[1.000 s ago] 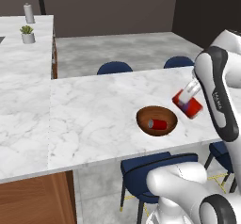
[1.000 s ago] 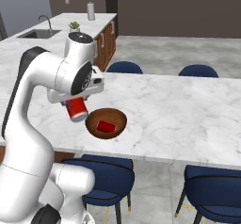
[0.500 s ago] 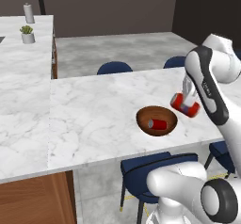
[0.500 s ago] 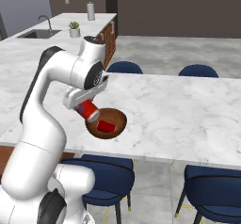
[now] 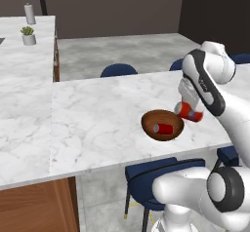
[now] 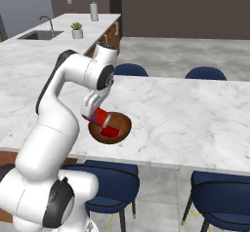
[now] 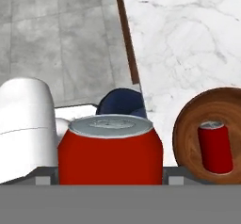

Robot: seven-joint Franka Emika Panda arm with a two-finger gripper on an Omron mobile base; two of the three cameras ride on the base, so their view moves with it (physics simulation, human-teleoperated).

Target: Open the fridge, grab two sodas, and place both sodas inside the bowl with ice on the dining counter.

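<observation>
White, grey-veined marble made up the dining tabletop (image 5: 97, 114), and reading the left base view from left to right, the brown wooden bowl (image 5: 162, 125) sat near the tabletop's front edge, at about four o'clock from its middle. One red soda can (image 5: 164, 128) already lay on its side inside the bowl, silver top toward nine o'clock, so half the delivery looked done. Just beside the bowl's rim, at about two o'clock from it, the gripper (image 5: 189, 113) held the second red can (image 5: 189, 112) clamped between its fingers, tilted and raised off the marble. It was likely carried that way so it could clear the rim before being let go over the bowl. In the hand view the held can (image 7: 110, 150) showed a plain red wall and a silver lid, with the bowl (image 7: 188, 129) off at three o'clock, still beside the can and not beneath it. Ice could not be made out in the bowl.
</observation>
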